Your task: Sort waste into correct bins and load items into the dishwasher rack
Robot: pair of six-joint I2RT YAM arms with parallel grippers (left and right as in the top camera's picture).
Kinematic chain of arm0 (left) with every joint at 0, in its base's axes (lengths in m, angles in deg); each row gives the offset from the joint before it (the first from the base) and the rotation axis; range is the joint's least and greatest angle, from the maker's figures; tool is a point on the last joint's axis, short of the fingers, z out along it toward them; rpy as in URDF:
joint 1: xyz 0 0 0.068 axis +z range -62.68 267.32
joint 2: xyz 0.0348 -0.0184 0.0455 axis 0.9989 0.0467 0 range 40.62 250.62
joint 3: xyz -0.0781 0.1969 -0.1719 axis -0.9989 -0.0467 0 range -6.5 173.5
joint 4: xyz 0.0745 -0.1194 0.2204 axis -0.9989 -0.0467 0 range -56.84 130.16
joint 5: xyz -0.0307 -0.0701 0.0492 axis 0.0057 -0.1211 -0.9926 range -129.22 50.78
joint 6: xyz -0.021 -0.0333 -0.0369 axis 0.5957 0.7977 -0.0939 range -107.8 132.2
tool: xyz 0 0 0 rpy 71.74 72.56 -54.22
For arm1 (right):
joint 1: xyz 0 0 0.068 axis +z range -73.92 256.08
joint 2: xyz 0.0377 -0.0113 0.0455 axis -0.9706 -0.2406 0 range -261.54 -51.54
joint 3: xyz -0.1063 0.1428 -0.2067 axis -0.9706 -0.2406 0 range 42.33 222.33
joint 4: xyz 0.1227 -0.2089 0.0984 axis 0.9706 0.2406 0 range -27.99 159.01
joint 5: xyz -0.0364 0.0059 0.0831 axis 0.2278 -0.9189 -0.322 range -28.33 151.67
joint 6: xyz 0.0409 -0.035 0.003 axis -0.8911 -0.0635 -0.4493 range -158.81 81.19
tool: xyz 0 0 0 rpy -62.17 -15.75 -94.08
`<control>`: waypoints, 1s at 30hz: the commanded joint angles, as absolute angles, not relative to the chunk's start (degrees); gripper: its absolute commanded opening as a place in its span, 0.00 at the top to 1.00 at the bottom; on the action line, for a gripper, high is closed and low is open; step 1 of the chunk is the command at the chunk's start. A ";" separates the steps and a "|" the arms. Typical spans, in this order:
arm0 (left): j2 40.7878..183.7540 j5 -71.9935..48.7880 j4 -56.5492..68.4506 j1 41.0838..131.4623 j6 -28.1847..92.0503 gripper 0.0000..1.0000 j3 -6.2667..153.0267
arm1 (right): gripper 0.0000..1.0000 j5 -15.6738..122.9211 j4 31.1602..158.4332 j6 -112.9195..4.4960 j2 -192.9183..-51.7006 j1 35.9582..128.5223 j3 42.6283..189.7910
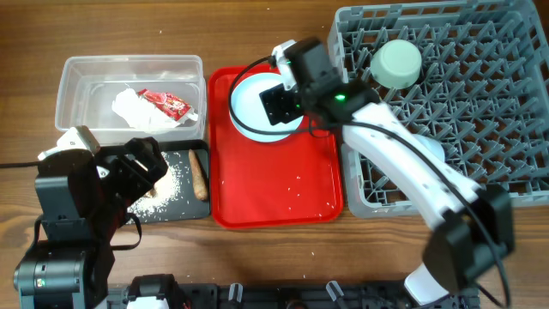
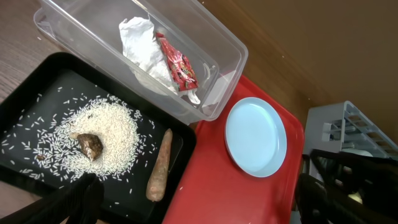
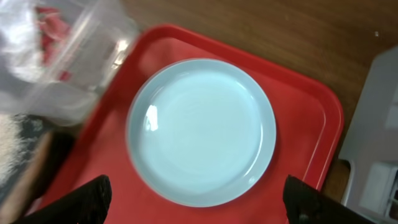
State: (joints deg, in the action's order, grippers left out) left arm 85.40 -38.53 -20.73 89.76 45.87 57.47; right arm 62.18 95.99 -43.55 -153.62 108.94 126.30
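Note:
The light blue plate [image 1: 249, 107] lies on the flat red tray [image 1: 274, 189]; it also shows in the right wrist view [image 3: 202, 130]. My right gripper [image 3: 199, 202] is open and empty, hovering well above the plate [image 1: 279, 103]. My left gripper [image 2: 202, 202] is open and empty above the black tray [image 1: 176, 210]. That tray holds the brown stick [image 2: 160, 165], white crumbs [image 2: 109, 127] and a brown lump [image 2: 90, 144]. The clear tub [image 1: 129, 64] holds the white napkin [image 2: 143, 46] and red wrapper [image 2: 177, 62]. The pale green bowl [image 1: 395, 63] sits upside down in the grey rack [image 1: 480, 86]. The yellow cup and smaller blue bowl are partly visible in the rack.
A few white crumbs lie scattered on the red tray. The rack stands right against the red tray's right side. The clear tub and black tray sit close against its left side. My right arm stretches across the rack's front left part.

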 commanded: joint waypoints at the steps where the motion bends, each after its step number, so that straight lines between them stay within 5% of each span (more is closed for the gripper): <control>1: 85.24 -39.10 -20.62 90.28 45.19 0.00 57.38 | 0.10 70.86 94.41 -45.38 -160.20 108.04 127.02; 14: 85.24 -39.10 -20.62 90.28 45.19 0.00 57.38 | 0.09 69.13 92.73 -48.46 -173.12 105.83 127.02; 17: 85.24 -39.10 -20.62 90.28 45.19 0.00 57.38 | 0.18 65.72 93.10 -51.55 -173.12 105.83 127.00; 24: 85.24 -39.12 -20.62 90.28 45.19 0.00 57.38 | 0.62 65.48 94.76 -61.27 -173.12 105.68 126.95; 30: 85.24 -39.12 -20.62 90.28 45.19 0.00 57.38 | 0.66 66.18 95.55 -63.48 -173.73 105.68 126.95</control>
